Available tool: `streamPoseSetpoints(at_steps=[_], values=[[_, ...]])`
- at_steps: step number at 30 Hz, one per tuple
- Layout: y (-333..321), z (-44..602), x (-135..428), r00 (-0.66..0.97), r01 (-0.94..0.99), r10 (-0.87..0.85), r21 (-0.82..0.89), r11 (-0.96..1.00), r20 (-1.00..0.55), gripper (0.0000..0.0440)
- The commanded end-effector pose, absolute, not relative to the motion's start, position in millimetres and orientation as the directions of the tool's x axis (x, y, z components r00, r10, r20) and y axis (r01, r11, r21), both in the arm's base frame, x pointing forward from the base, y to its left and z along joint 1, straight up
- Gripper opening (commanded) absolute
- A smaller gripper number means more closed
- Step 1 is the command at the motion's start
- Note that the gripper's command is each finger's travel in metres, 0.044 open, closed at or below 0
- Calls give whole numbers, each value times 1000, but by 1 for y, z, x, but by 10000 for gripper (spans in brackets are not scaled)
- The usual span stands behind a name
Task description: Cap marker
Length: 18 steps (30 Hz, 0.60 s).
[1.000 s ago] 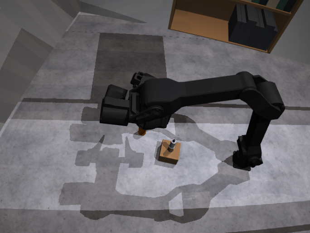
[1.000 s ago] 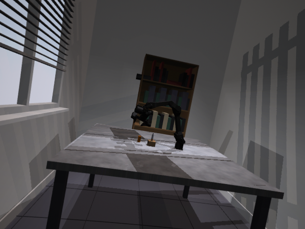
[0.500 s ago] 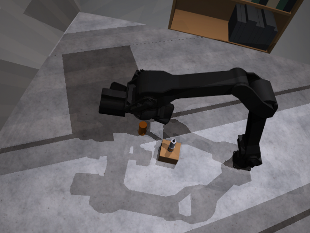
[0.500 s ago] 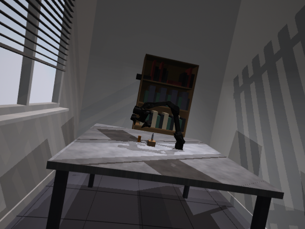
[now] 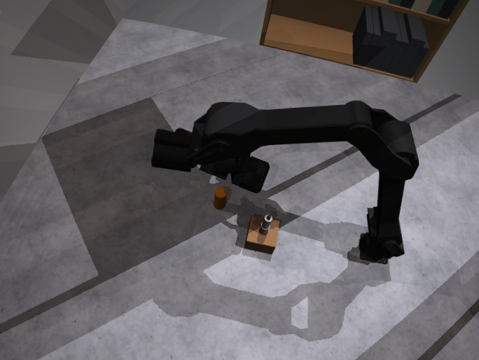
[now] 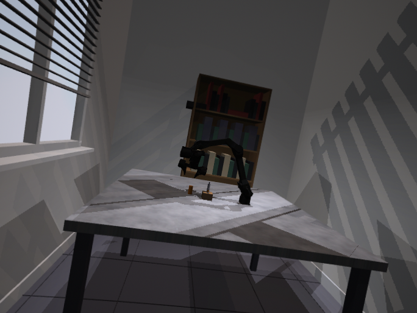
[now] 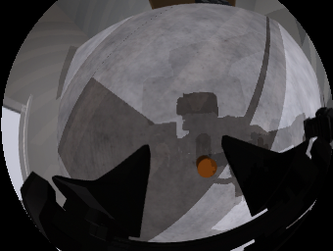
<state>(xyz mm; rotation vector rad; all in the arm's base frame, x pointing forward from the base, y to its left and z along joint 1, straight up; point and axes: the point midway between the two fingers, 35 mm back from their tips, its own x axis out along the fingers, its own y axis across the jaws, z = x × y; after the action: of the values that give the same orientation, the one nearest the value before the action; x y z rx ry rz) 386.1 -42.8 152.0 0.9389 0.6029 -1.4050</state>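
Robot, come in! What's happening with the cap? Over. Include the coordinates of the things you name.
Gripper (image 5: 228,178) (image 6: 190,175) (image 7: 187,145) open, above table. Orange cap (image 5: 220,198) (image 6: 190,189) (image 7: 207,168) standing loose. Marker (image 5: 267,222) (image 6: 208,187) upright in block (image 5: 260,244) (image 6: 206,195), uncapped. Nothing seen blocking cap.

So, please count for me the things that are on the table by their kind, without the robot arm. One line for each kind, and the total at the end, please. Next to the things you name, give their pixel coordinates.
Orange cap (image 5: 220,199) (image 6: 190,189) (image 7: 207,168), standing: 1
Marker (image 5: 266,222) (image 6: 208,187), upright, without its cap: 1
Holder block (image 5: 260,245) (image 6: 206,196), under the marker: 1
Total: 3
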Motion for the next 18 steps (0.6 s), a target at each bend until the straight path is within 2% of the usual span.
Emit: streamPoseSetpoints(at_steps=[1,18], values=[[-44,144,385,81,981,-514,159,-109,-854,317],[-40,121,380,-5,988,-366,51,-143,-931,304]])
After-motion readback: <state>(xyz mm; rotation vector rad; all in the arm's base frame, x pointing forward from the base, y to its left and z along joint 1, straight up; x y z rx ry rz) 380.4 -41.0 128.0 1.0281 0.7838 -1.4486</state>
